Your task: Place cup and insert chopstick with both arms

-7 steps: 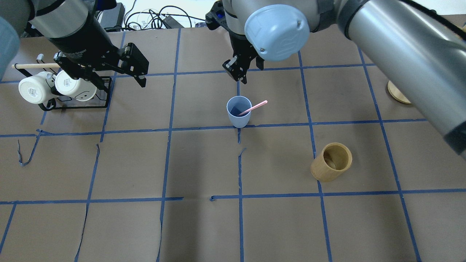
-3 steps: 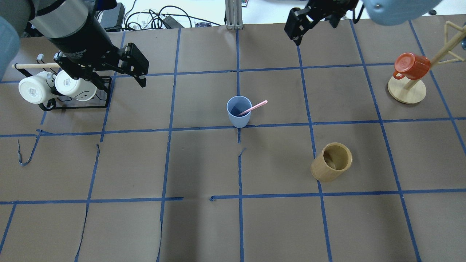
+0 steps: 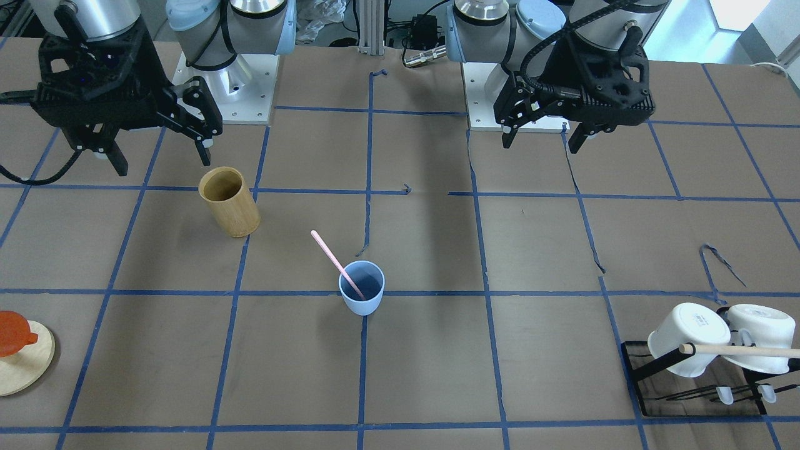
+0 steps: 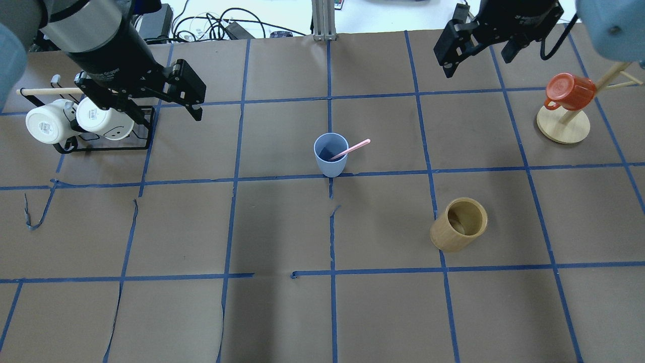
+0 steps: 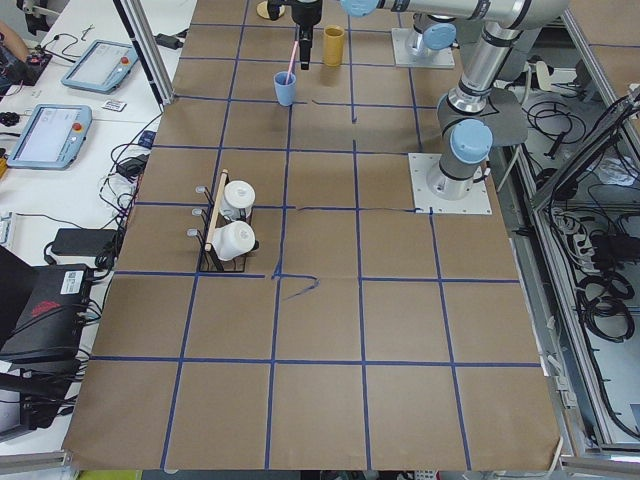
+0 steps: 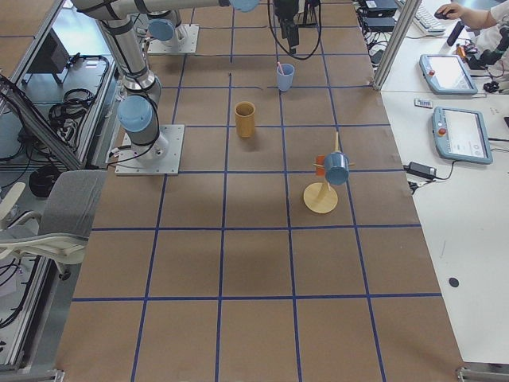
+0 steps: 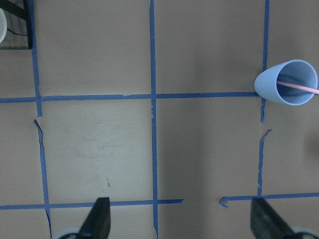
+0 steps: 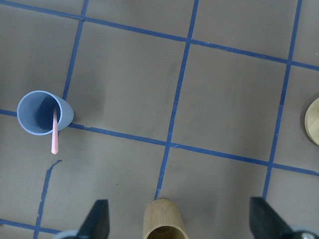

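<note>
The light-blue cup [image 4: 330, 154] stands upright near the table's middle, on a blue tape crossing. The pink chopstick [image 4: 353, 148] stands in it and leans over its rim toward the right arm's side. Both also show in the front view: cup [image 3: 361, 292], chopstick [image 3: 331, 255]. My left gripper [image 4: 158, 103] hangs open and empty high above the table, well left of the cup; the front view [image 3: 542, 136] shows its jaws apart. My right gripper [image 4: 477, 63] is open and empty at the far right, high above the table, also in the front view [image 3: 162, 162].
A tan bamboo cup [image 4: 458, 224] stands right of the blue cup and nearer the robot. A black rack [image 4: 106, 143] with two white mugs and a wooden dowel sits at the far left. A wooden mug tree [image 4: 563, 126] with a red mug [image 4: 569, 91] stands at the far right.
My right arm has pulled away from just beyond the cup, up and to the far right, uncovering the mug tree. The cup, the chopstick and my left arm have not moved.
</note>
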